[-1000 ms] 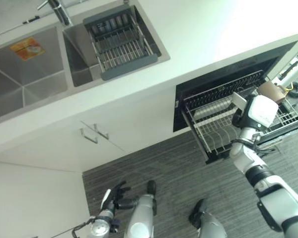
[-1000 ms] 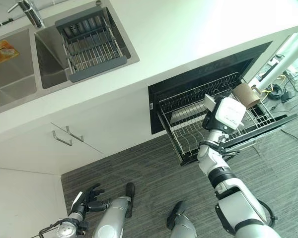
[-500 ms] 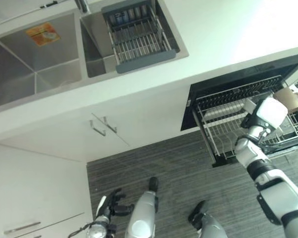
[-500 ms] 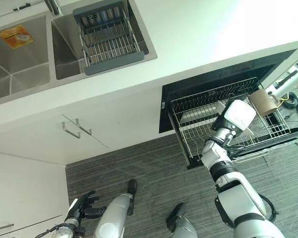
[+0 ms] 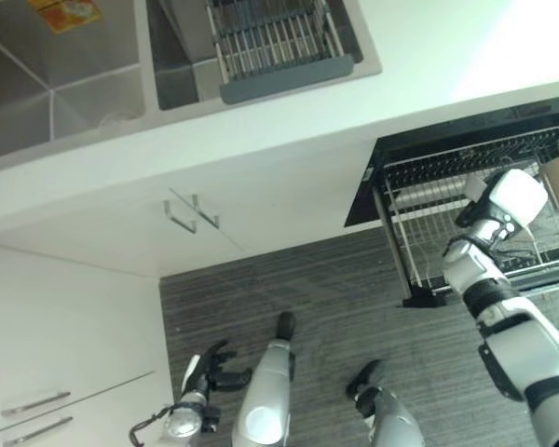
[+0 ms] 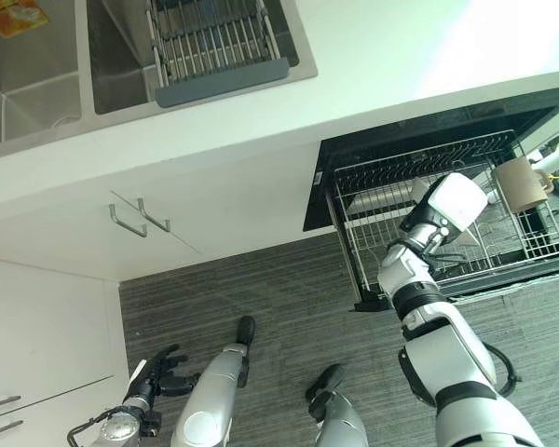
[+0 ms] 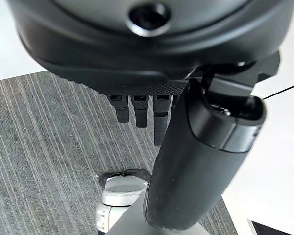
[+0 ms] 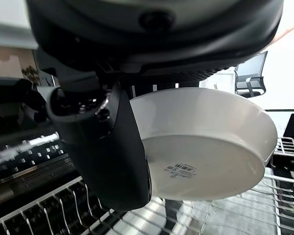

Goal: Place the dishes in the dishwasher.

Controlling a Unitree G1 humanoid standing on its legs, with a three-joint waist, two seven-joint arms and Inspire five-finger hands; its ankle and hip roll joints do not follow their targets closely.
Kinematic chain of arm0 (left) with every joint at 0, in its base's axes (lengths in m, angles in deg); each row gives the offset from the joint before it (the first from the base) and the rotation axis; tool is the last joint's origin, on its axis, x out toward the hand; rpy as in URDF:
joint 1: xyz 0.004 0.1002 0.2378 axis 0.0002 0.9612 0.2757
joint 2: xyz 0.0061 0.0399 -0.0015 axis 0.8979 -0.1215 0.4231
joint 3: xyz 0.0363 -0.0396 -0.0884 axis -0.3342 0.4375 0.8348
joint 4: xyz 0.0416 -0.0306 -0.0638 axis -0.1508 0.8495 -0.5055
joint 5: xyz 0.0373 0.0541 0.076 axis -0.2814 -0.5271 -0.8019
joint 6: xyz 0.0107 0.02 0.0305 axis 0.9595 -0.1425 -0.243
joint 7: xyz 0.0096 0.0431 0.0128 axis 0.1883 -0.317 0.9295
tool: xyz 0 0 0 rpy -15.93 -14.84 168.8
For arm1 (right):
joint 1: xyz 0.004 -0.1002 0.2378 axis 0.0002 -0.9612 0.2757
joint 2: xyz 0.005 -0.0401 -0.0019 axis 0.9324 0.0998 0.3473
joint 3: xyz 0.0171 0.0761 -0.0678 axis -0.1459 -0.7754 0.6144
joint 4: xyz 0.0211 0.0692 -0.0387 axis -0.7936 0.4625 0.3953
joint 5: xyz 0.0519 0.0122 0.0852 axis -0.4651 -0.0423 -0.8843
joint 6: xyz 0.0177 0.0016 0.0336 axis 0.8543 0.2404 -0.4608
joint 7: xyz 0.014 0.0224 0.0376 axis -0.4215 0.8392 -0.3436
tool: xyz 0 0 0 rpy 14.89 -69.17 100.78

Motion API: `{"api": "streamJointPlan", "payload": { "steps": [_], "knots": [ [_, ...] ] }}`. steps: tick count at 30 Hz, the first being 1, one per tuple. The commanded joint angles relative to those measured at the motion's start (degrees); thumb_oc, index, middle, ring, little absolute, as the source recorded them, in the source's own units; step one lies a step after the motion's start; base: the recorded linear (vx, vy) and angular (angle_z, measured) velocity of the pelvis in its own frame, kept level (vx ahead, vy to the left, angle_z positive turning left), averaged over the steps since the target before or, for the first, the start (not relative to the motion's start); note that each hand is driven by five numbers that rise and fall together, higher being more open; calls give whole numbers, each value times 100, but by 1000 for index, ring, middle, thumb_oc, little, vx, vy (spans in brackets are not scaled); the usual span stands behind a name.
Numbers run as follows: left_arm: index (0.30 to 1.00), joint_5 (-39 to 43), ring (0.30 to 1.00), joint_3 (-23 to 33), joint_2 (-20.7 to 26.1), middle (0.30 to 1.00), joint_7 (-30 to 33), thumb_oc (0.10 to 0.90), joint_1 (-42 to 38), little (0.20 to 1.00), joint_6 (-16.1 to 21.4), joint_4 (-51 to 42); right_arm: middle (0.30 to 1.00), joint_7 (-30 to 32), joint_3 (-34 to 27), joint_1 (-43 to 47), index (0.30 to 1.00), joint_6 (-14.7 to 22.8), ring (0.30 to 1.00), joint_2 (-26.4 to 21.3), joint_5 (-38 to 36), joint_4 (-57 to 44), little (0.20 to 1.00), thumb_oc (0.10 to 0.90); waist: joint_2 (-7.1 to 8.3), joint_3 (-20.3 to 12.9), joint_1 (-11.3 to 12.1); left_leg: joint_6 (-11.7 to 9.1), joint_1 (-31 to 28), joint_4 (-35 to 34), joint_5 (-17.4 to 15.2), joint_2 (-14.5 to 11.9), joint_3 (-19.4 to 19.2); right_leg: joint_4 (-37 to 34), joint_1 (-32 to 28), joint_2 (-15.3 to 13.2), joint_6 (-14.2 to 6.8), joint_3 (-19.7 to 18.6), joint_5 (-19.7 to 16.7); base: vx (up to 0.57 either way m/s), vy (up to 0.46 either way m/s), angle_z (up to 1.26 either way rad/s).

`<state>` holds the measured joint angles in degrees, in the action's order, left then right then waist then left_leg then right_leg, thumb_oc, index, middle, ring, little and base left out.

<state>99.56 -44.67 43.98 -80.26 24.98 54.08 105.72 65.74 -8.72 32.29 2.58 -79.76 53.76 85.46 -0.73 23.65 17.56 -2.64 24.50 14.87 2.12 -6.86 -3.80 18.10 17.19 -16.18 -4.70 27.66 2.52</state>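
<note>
Holding the white bowl pinched tight, the right hand hangs over the dishwasher rack; the bowl could slip and crack if that pinch loosens

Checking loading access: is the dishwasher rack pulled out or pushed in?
Pulled out: the wire rack juts past the dark dishwasher opening over the floor, right hand holding a white bowl above it.
</note>
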Motion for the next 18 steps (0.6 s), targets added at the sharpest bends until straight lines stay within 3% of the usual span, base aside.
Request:
{"api": "streamJointPlan", "payload": {
  "steps": [1,4,5,6,7,18],
  "knots": [
    [900,182,900,-145,323,900,155,800,200,900,88,-248,300,247,327,729,300,191,300,-569,127,21,300,400,-17,-263,101,-206,-200,232,-943,-204,189,-91,8,-144,-360,-385,186,0,0,0],
    [900,205,900,-153,348,900,178,800,166,900,50,-315,300,39,349,803,300,268,300,-547,8,71,300,400,2,-237,114,-208,-159,232,-939,-209,200,-91,47,-138,-352,-376,184,0,0,0],
    [900,210,900,-163,349,900,185,800,151,900,61,-321,359,-49,361,822,359,318,359,-516,-54,118,359,439,3,-219,120,-209,-145,232,-930,-203,205,-91,59,-138,-350,-378,182,0,0,0],
    [900,207,900,-158,349,900,193,800,150,900,39,-351,561,-84,366,821,561,355,561,-509,-50,115,561,574,4,-213,123,-210,-140,232,-926,-202,206,-91,59,-138,-349,-375,181,0,0,0],
    [900,218,900,-156,356,900,205,800,154,900,12,-390,900,-157,374,822,900,394,900,-509,-49,102,900,800,7,-208,123,-212,-138,232,-922,-202,205,-91,56,-136,-348,-371,182,0,0,0],
    [900,212,900,-143,383,900,187,800,159,900,4,-409,900,-398,374,877,900,602,900,-478,-292,8,900,800,16,-205,97,-216,-179,232,-935,-219,175,-91,29,-148,-358,-374,183,0,0,0]
  ]
}}
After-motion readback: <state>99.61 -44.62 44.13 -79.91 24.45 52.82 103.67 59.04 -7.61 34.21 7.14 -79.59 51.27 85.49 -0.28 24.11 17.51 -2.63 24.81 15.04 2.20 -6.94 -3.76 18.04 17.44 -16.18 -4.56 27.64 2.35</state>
